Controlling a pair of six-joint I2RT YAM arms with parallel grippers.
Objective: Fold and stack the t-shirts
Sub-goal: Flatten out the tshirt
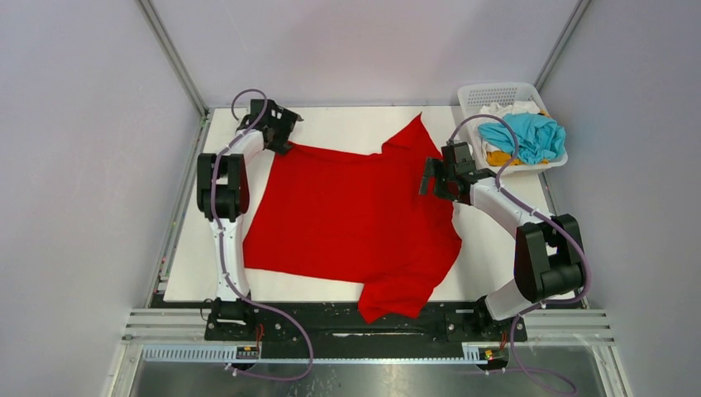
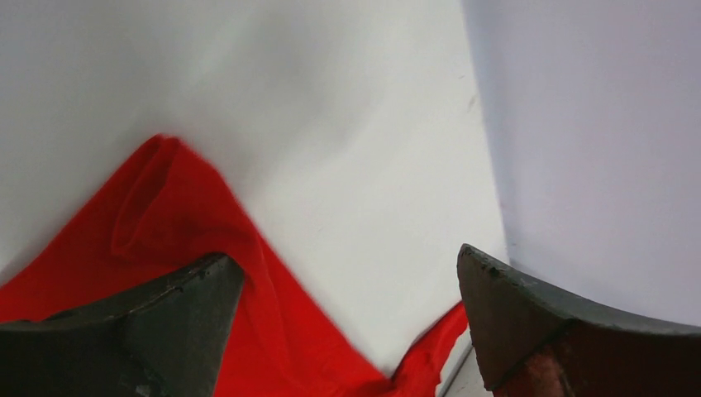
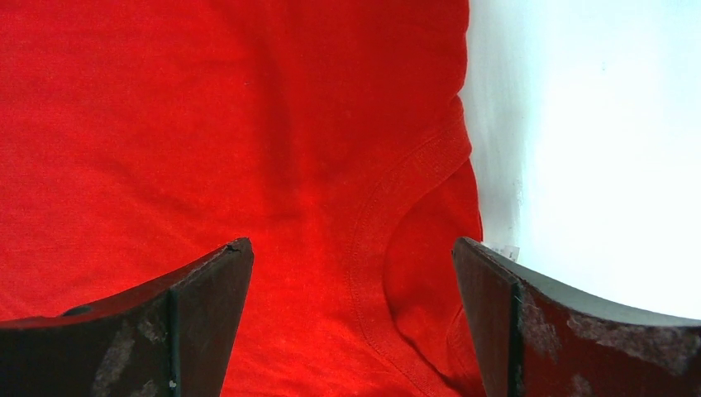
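The red t-shirt point(image 1: 347, 219) lies spread on the white table point(image 1: 347, 120), one sleeve drooping over the near edge. At its far left corner sits the left gripper point(image 2: 347, 265), fingers wide apart and holding nothing — the red corner runs under one finger, with mostly bare table between them. On the shirt's right side the right gripper point(image 3: 351, 248) hangs over the collar, fingers likewise spread, the neckline seam lying between them, ungripped. Farther right, the basket point(image 1: 496, 91) holds the turquoise t-shirt point(image 1: 525, 136), the orange-yellow t-shirt point(image 1: 498, 157) and the white t-shirt point(image 1: 508, 109).
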